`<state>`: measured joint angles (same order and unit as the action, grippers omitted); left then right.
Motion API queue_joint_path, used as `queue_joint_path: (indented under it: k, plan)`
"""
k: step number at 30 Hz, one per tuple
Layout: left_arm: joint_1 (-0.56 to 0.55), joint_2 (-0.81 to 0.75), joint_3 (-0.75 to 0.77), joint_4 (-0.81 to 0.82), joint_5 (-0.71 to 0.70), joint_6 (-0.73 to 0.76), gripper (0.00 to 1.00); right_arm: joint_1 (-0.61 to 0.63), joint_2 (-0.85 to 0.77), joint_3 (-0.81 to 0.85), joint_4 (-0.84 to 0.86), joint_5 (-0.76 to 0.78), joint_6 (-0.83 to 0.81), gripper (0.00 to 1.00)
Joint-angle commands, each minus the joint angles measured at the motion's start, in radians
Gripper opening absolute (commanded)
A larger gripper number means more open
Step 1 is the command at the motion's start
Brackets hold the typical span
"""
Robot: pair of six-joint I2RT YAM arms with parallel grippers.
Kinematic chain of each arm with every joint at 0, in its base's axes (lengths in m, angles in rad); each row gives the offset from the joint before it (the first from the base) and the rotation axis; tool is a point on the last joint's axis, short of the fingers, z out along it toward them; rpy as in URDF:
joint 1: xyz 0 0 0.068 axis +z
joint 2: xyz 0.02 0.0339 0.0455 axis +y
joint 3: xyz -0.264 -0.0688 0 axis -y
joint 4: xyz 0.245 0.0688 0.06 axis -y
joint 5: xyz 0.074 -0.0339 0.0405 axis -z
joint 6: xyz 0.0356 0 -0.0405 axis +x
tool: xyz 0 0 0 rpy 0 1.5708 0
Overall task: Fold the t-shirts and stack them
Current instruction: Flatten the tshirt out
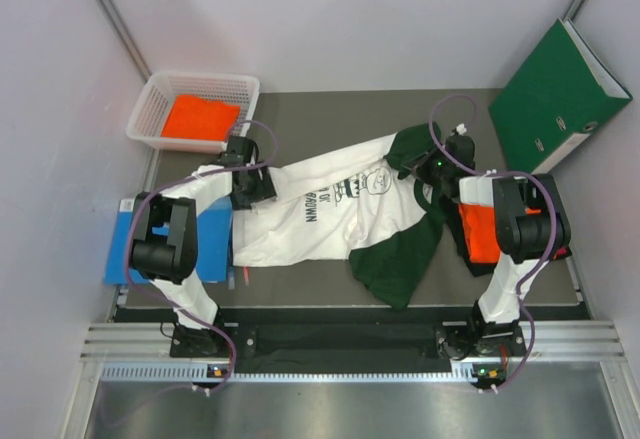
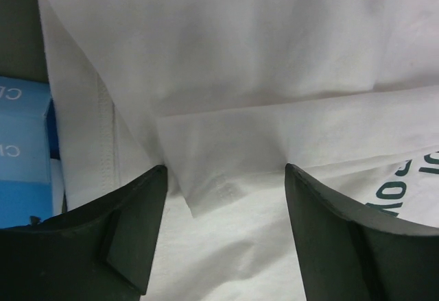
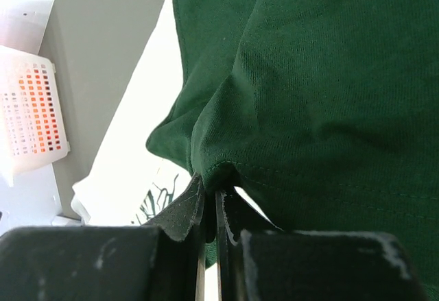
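Note:
The white t-shirt (image 1: pixel 310 214) with dark green sleeves and dark chest print lies spread across the table. Its near green sleeve (image 1: pixel 400 254) points toward the front edge. My left gripper (image 1: pixel 250 181) is open over the shirt's white hem end; in the left wrist view its fingers (image 2: pixel 134 225) straddle a folded white cloth corner (image 2: pixel 206 177). My right gripper (image 1: pixel 440 164) is shut on the far green sleeve (image 3: pixel 302 95) near the collar. A folded orange shirt (image 1: pixel 200 117) lies in the white basket (image 1: pixel 160 94). Another orange shirt (image 1: pixel 480 224) lies under my right arm, on black cloth.
A green binder (image 1: pixel 555 94) leans at the back right. A blue book (image 1: pixel 125 244) lies at the left under my left arm, also showing in the left wrist view (image 2: pixel 24 157). The white basket shows in the right wrist view (image 3: pixel 31 116).

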<state>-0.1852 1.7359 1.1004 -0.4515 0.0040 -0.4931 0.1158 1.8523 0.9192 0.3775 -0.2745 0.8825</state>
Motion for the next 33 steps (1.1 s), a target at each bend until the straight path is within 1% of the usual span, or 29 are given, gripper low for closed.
queue_joint_path:
  k: [1,3,5,6,7,10,11,13,15,17,18,20,22,26,33]
  plan:
    - [0.003,-0.004,-0.030,0.126,0.066,-0.033,0.72,0.010,-0.011,0.035,0.054,-0.015,-0.014,0.00]
    - [0.003,0.022,-0.028,0.163,0.076,-0.042,0.64,0.010,-0.013,0.032,0.049,-0.019,-0.020,0.00]
    - [0.003,0.053,-0.016,0.171,0.083,-0.038,0.37,0.008,-0.019,0.033,0.043,-0.017,-0.028,0.00]
    - [0.003,0.059,-0.001,0.168,0.079,-0.038,0.11,0.008,-0.022,0.033,0.041,-0.019,-0.033,0.00]
    - [0.003,0.060,0.007,0.156,0.071,-0.038,0.00,0.008,-0.025,0.030,0.041,-0.020,-0.042,0.00]
    - [0.003,0.022,0.015,0.131,0.044,-0.029,0.00,0.010,-0.056,0.027,0.035,-0.026,-0.079,0.00]
    - [0.003,-0.014,0.019,0.120,0.022,-0.019,0.00,0.010,-0.080,0.026,0.020,-0.026,-0.094,0.00]
    - [0.003,-0.053,0.053,0.084,0.005,-0.004,0.00,0.010,-0.108,0.035,0.003,-0.029,-0.145,0.00]
    - [0.003,-0.107,0.116,0.025,-0.071,0.031,0.00,0.010,-0.160,0.053,-0.034,-0.037,-0.198,0.00]
    - [0.003,-0.151,0.169,-0.028,-0.110,0.066,0.00,0.010,-0.215,0.075,-0.074,-0.029,-0.238,0.00]
    - [0.003,-0.165,0.226,-0.041,-0.148,0.076,0.00,0.010,-0.231,0.108,-0.131,-0.022,-0.284,0.00]
    - [0.003,-0.200,0.295,-0.052,-0.180,0.103,0.00,0.010,-0.286,0.142,-0.184,0.015,-0.325,0.00]
    - [0.003,-0.217,0.340,-0.056,-0.223,0.122,0.00,0.010,-0.323,0.190,-0.247,0.035,-0.385,0.00]
    - [0.007,-0.214,0.494,-0.105,-0.259,0.168,0.00,0.010,-0.415,0.292,-0.353,0.069,-0.479,0.00]
    - [0.012,-0.268,0.676,-0.168,-0.292,0.203,0.00,0.012,-0.574,0.513,-0.535,0.107,-0.609,0.00]
